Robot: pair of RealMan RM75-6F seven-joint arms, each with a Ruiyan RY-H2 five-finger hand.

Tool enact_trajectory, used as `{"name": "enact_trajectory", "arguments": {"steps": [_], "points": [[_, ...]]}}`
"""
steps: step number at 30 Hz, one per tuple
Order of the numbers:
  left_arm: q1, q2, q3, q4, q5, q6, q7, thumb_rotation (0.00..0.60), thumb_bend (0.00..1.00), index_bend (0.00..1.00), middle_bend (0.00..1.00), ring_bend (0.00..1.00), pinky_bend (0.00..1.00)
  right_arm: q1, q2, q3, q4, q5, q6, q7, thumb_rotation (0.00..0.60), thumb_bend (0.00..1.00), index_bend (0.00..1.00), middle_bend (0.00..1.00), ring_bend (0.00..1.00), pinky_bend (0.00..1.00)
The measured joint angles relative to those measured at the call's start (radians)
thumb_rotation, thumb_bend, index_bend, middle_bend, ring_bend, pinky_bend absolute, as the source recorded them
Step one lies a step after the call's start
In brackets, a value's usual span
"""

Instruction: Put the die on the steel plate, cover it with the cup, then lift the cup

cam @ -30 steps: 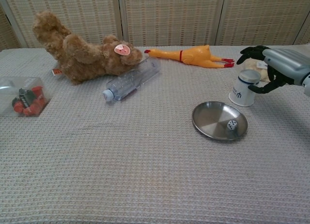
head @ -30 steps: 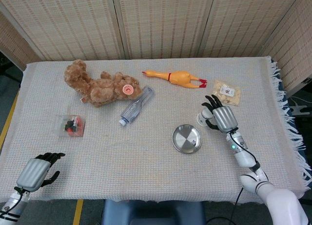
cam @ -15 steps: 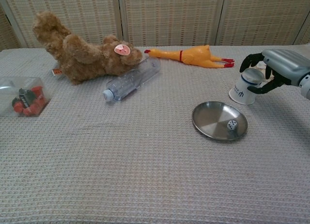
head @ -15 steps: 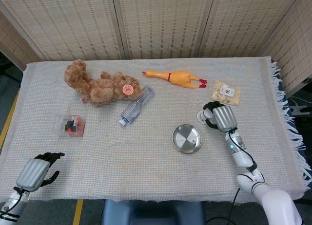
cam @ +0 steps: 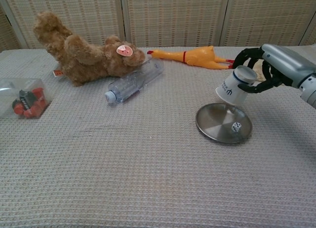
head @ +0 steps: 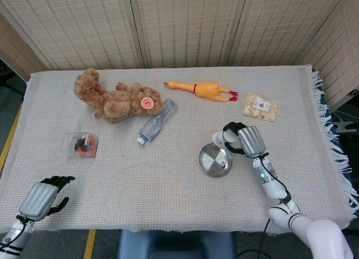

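A small white die [cam: 236,127] lies on the round steel plate [cam: 212,120] [head: 210,163], toward its right side. My right hand [cam: 269,65] [head: 247,140] holds the white paper cup [cam: 233,87] [head: 220,138] upside down and tilted, in the air just above the plate's far rim. The cup's mouth faces down and left, and the die stays uncovered. My left hand [head: 42,197] hovers above the table's near left corner, away from everything, its fingers half open with nothing in them.
A teddy bear [cam: 84,55], a clear plastic bottle [cam: 133,80] and a rubber chicken [cam: 195,56] lie along the far side. A clear box of red parts [cam: 22,98] sits at the left. A snack packet [head: 260,106] lies beyond the plate at the far right.
My right hand closed around the cup, lifted it off the table and carried it left, to above the plate's far rim. The left hand has not moved.
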Motion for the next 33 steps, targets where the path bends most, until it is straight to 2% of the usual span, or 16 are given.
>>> {"name": "enact_trajectory", "arguments": {"steps": [7, 10, 18, 33], "points": [[0.000, 0.003, 0.000, -0.001, 0.000, 0.001, -0.004, 0.600, 0.36, 0.25, 0.33, 0.30, 0.45, -0.004, 0.113, -0.043, -0.294, -0.027, -0.053, -0.008, 0.600, 0.21, 0.60, 0.49, 0.44, 0.72], [0.001, 0.004, 0.000, -0.002, 0.000, 0.003, -0.009, 0.600, 0.36, 0.25, 0.33, 0.30, 0.45, -0.002, 0.145, -0.058, -0.347, -0.031, -0.098, -0.021, 0.600, 0.21, 0.60, 0.49, 0.44, 0.73], [0.001, 0.006, 0.000, -0.001, 0.001, 0.004, -0.012, 0.600, 0.36, 0.25, 0.33, 0.30, 0.45, -0.003, 0.127, -0.069, -0.330, -0.038, -0.113, -0.063, 0.600, 0.21, 0.60, 0.49, 0.44, 0.73], [0.001, 0.003, 0.000, 0.000, 0.002, 0.004, -0.006, 0.600, 0.36, 0.25, 0.33, 0.30, 0.45, -0.008, 0.109, -0.069, -0.284, -0.083, -0.037, -0.044, 0.600, 0.21, 0.60, 0.49, 0.44, 0.74]]}}
